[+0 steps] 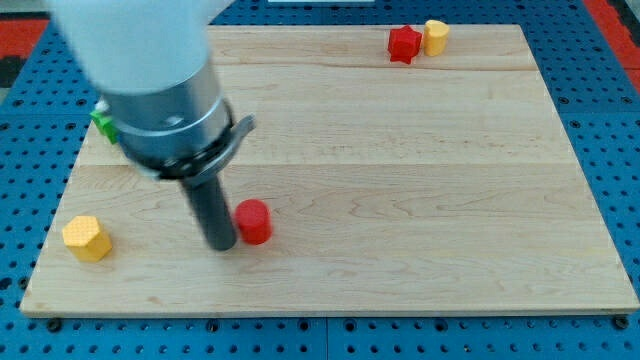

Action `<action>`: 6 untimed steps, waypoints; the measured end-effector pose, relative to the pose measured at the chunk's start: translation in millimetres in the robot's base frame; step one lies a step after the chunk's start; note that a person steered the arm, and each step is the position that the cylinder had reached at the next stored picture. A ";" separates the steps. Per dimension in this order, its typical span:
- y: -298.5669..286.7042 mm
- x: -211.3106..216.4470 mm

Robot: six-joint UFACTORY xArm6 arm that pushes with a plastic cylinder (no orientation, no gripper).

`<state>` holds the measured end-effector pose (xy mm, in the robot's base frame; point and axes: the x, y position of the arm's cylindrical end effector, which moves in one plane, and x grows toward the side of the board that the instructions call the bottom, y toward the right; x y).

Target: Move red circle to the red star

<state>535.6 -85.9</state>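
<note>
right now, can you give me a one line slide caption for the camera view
My tip sits just left of the red circle, far from the red star at the board's top.

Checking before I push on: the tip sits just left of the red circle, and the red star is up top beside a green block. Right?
Not quite. The block beside the red star is yellow, not green; the camera view shows them touching at the view's top. The rest holds: my tip sits just left of the red circle.
</note>
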 end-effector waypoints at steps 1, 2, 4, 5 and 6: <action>71.3 -7.3; 107.2 -21.7; 91.8 -71.8; 86.7 -111.0; 77.0 -129.1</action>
<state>406.5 -8.9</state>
